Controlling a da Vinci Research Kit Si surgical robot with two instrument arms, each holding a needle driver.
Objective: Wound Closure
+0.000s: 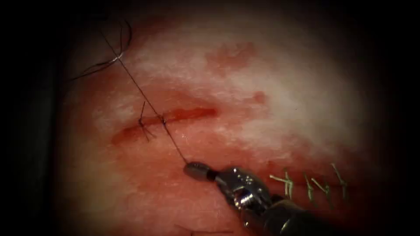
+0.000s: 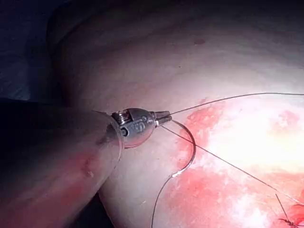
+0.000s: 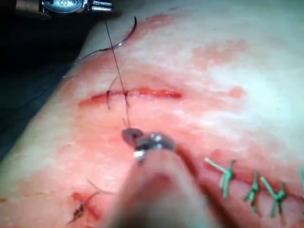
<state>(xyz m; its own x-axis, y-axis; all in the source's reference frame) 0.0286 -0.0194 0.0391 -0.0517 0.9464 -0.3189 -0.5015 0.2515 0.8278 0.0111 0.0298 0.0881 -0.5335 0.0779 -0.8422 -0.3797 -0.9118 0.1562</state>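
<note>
The cut (image 1: 192,113) runs across the tissue (image 1: 262,87), with a knotted stitch (image 1: 143,124) at its left end. Dark thread (image 1: 138,86) crosses the cut just right of that stitch and is stretched taut. My right tool (image 1: 194,169) is shut on the thread's near end, below the cut. My left tool (image 2: 164,118), also seen far up-left of the cut (image 3: 108,6), is shut on the thread's far part (image 2: 223,161). The curved needle (image 2: 194,147) lies free beside the left tool's tip, out of the tissue, glinting at the upper left (image 1: 118,57).
A second, closed cut with several green stitches (image 1: 310,183) lies at the lower right beside my right tool's shaft. Another dark stitch (image 3: 80,206) sits nearer the front. Loose thread loops (image 1: 92,70) lie at the tissue's upper left edge.
</note>
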